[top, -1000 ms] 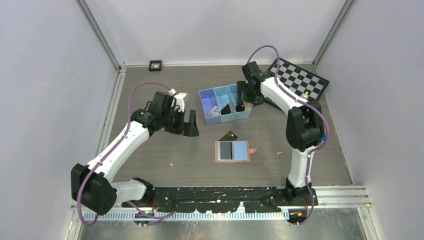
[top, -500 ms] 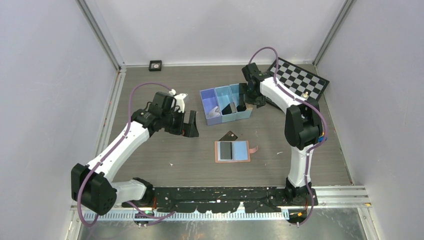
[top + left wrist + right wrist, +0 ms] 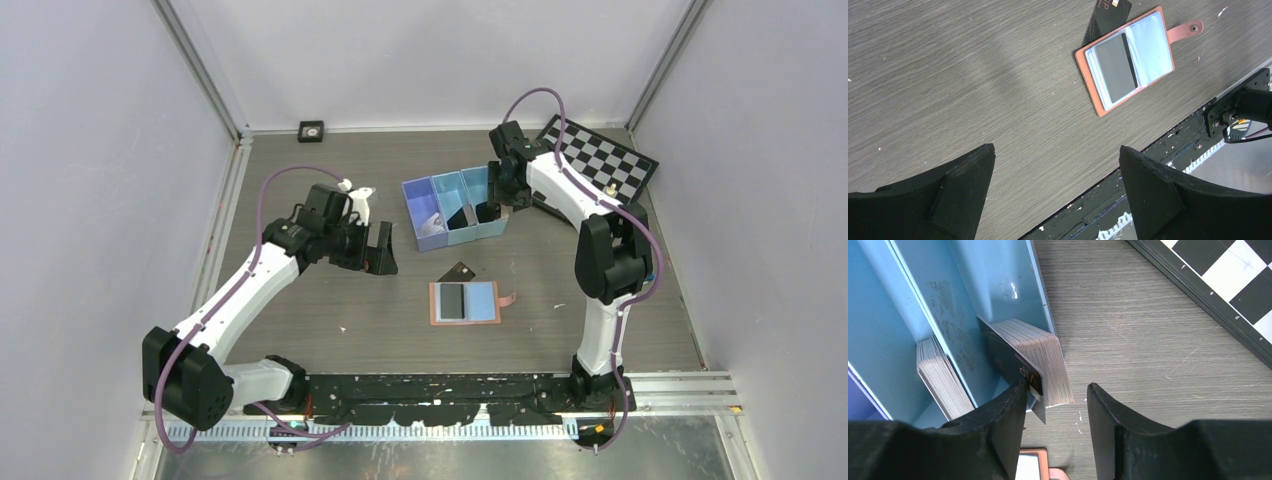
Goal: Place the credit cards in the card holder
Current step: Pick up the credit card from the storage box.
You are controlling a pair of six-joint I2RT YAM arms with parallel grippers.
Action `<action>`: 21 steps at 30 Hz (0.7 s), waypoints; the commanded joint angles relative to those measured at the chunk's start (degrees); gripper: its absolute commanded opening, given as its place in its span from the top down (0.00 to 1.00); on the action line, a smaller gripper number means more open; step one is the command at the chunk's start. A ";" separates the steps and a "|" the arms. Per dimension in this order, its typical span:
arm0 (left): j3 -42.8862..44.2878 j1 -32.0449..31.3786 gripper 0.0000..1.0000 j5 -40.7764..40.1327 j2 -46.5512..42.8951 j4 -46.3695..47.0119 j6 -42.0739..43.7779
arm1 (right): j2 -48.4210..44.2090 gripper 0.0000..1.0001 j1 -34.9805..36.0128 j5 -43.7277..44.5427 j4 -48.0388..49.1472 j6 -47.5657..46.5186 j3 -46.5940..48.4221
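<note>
The card holder (image 3: 465,302) lies open on the table, salmon rim, light blue lining, with a dark card (image 3: 1115,65) in its left pocket. A loose black credit card (image 3: 459,271) lies at its far edge. It also shows in the left wrist view (image 3: 1110,12). A stack of credit cards (image 3: 1040,360) leans in the right compartment of the blue bin (image 3: 450,208). My right gripper (image 3: 1055,390) is open at that stack's end, its left finger touching the front black card. My left gripper (image 3: 1055,165) is open and empty, left of the card holder.
A second card stack (image 3: 943,377) stands in the bin's middle compartment. A checkerboard (image 3: 600,160) lies at the back right. A small black square object (image 3: 311,129) sits by the back wall. The black base rail (image 3: 440,385) runs along the near edge.
My right gripper has shifted slightly back and right over the bin's right compartment. The left arm, the card holder and the loose card have not moved.
</note>
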 commanded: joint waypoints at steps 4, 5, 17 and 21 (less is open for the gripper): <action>-0.20 0.10 0.03 1.19 -1.02 0.19 0.57 | -2.71 0.60 -0.53 0.57 -0.71 -0.86 1.73; -0.24 0.10 0.03 1.19 -1.01 0.11 0.59 | -2.78 0.62 -0.45 0.53 -0.69 -0.85 1.73; -0.27 0.10 0.03 1.66 -0.48 0.20 0.63 | -3.87 0.91 -0.43 -0.63 -0.18 -0.93 1.68; -0.57 0.10 0.04 2.00 -0.79 0.48 0.78 | -5.50 0.99 -0.46 -3.97 0.22 -0.54 1.45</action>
